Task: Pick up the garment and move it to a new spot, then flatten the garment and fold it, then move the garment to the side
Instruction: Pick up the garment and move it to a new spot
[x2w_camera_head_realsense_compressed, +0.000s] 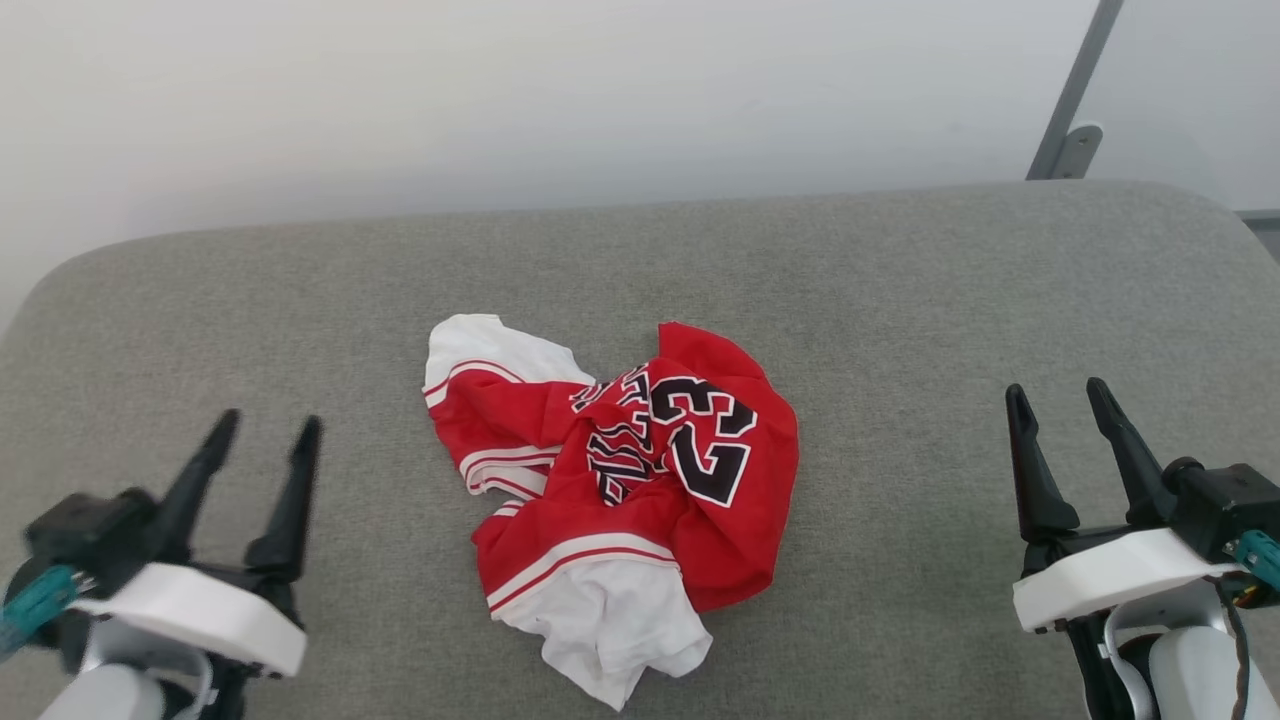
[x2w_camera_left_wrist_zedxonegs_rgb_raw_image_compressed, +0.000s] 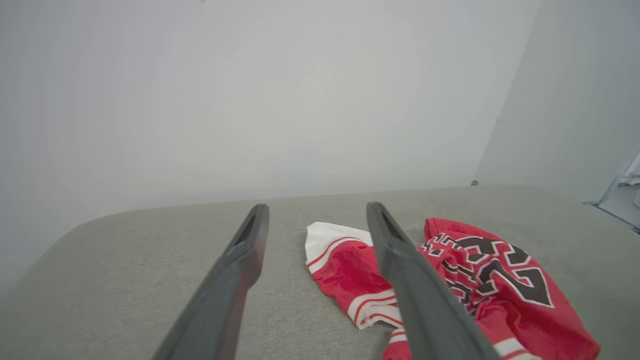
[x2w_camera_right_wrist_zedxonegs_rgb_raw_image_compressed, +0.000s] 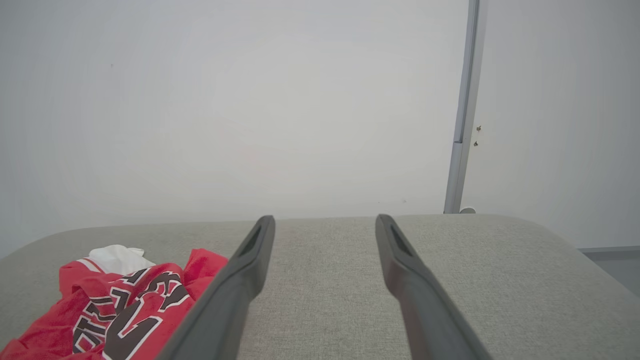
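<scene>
Left gripper sits at the lower left of the head view, its jaws wide with nothing between them and its dark fingers pointing up the frame, slightly blurred. At the lower right, the right gripper stands the same way, jaws wide and empty. Both are well apart from the garment, which lies crumpled at the centre of the grey bench, touched by neither.

The heap's long axis runs from upper left to lower right of the frame, steeply. One white sleeve with striped trim is at the upper-left end, and another white part with red-and-white trim is at the bottom end, nearest the camera. The red body bulges to the right of this line. Its front faces up: the black, white-outlined 23 lies tilted on the right half, with creased lettering just left of it.

A pale wall rises behind the bench, with a grey post at the upper right.
</scene>
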